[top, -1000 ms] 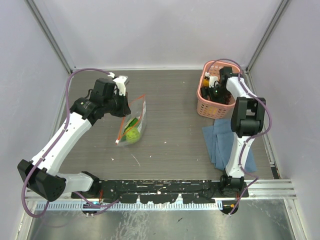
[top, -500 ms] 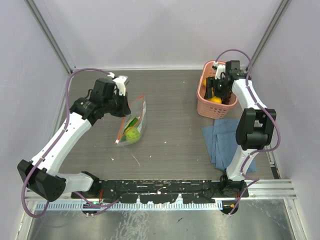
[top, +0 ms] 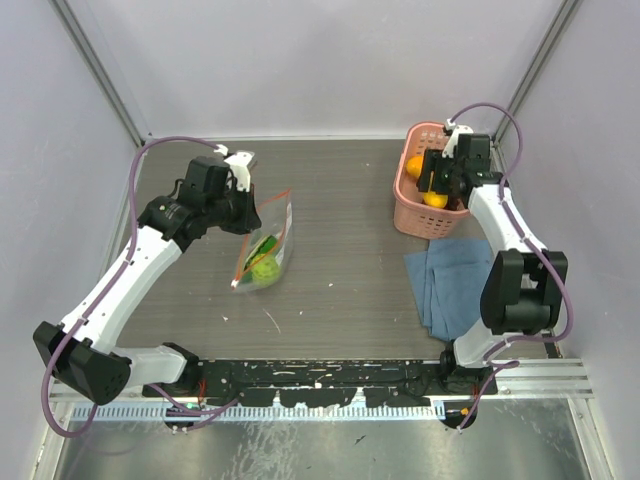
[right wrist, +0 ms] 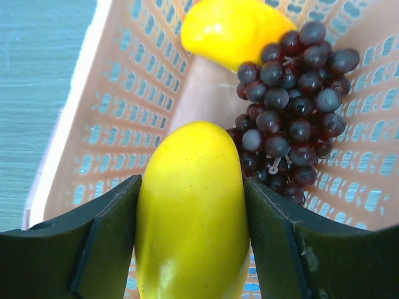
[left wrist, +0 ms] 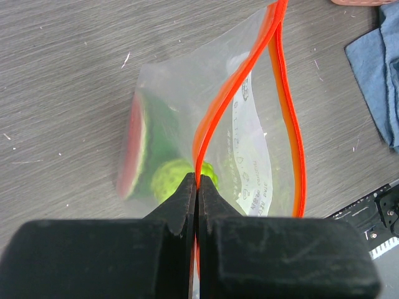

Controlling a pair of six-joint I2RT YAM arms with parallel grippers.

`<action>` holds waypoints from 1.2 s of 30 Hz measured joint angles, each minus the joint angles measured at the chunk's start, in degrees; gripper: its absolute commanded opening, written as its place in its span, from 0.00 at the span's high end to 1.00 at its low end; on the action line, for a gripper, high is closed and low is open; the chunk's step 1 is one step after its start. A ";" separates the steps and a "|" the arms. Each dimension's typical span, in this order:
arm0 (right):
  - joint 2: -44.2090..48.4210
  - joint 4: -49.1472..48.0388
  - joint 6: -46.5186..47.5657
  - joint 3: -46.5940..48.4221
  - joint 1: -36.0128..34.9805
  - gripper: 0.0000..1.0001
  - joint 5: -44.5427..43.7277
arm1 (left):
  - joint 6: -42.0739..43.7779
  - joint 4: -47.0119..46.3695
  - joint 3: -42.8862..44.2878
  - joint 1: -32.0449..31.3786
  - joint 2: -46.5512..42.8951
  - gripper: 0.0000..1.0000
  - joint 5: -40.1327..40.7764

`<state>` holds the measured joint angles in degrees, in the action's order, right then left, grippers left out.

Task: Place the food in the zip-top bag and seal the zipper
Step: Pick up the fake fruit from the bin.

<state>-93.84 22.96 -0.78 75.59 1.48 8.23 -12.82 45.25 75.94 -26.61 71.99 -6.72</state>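
My left gripper [left wrist: 197, 182] is shut on the red-orange zipper [left wrist: 218, 109] and holds up one side of the clear zip-top bag [top: 268, 243], whose mouth gapes open. A watermelon slice [left wrist: 132, 156] and a green round fruit [left wrist: 169, 182] lie inside it. My right gripper [right wrist: 192, 208] is shut on an orange-yellow fruit [right wrist: 190, 212] inside the pink basket [right wrist: 106, 124]. A dark purple grape bunch [right wrist: 290, 106] and a second yellow fruit [right wrist: 230, 28] lie in the basket beyond it.
The pink basket [top: 410, 217] stands at the back right, with my right gripper [top: 438, 180] over it. A folded blue cloth [top: 450, 285] lies in front of the basket. Walls close in the table on three sides.
My right wrist has swung back and to the right over the basket, and orange-yellow fruit now shows under it. The left arm and the bag have not moved.
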 measured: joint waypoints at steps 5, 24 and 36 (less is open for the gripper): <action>5.18 -4.90 -3.23 -2.97 -0.79 0.87 -0.26 | -0.02 0.00 0.00 0.00 -0.02 1.00 -0.31; 15.91 -6.47 -12.94 -3.85 -14.40 0.90 3.19 | -2.78 4.28 8.55 -1.31 1.79 1.00 5.49; 18.40 -8.00 -22.40 -3.85 -27.39 0.92 10.47 | -7.43 5.81 9.99 -8.15 8.35 1.00 15.58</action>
<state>-75.44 14.96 -23.18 71.75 -25.91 18.70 -20.25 51.07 85.93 -34.76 80.34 8.86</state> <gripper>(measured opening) 0.685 0.007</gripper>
